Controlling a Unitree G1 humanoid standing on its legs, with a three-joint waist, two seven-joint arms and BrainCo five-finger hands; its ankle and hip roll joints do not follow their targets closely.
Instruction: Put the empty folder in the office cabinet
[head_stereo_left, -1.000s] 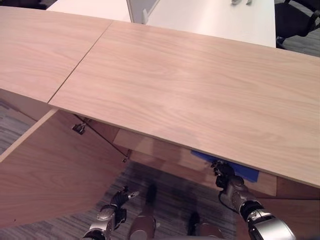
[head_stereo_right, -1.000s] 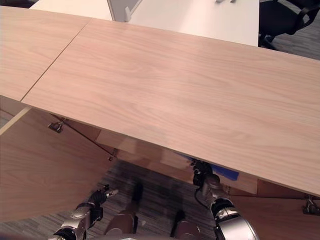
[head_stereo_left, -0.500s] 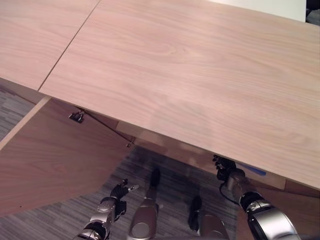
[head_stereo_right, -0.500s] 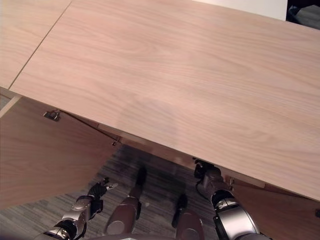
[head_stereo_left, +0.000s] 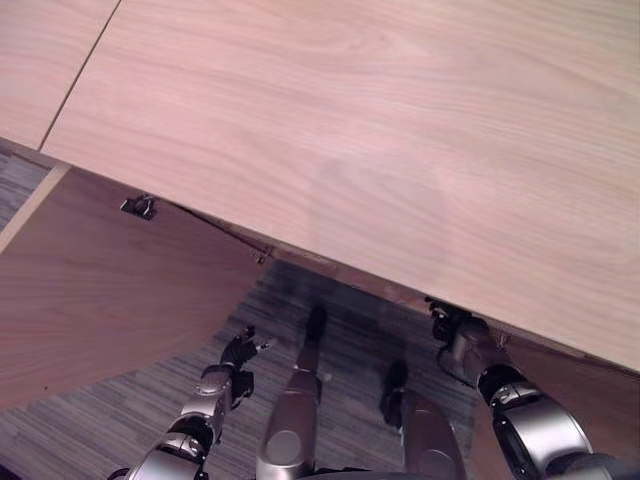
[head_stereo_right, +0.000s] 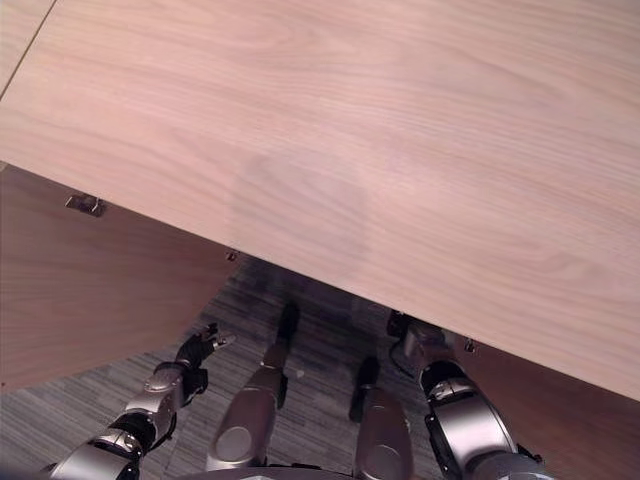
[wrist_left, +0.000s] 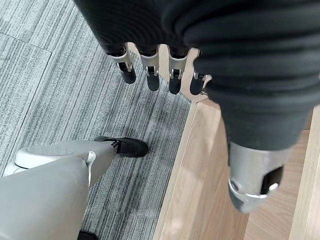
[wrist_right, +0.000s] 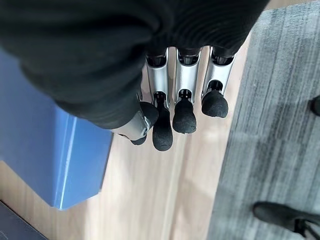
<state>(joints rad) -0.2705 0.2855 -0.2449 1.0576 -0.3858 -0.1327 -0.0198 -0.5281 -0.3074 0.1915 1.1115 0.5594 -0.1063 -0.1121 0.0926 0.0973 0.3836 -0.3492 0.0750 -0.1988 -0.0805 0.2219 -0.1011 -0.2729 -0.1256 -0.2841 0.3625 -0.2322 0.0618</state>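
The blue folder (wrist_right: 45, 150) lies flat on the cabinet shelf (wrist_right: 150, 200), clear of the right robot hand (wrist_right: 182, 107), whose relaxed fingers hold nothing. The left robot hand (wrist_left: 150, 70) hangs open beside the open cabinet door (head_stereo_left: 110, 290), apparently idle.

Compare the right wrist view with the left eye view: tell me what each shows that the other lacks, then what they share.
Right wrist view alone: the blue folder lying flat on a wooden shelf inside the cabinet, apart from the right hand's fingers, which hang relaxed and hold nothing.

Left eye view alone: the wide wooden cabinet top, the open cabinet door swung out on the robot's left, and the left hand low over the carpet.

Both: the right hand at the cabinet's opening, and grey carpet.
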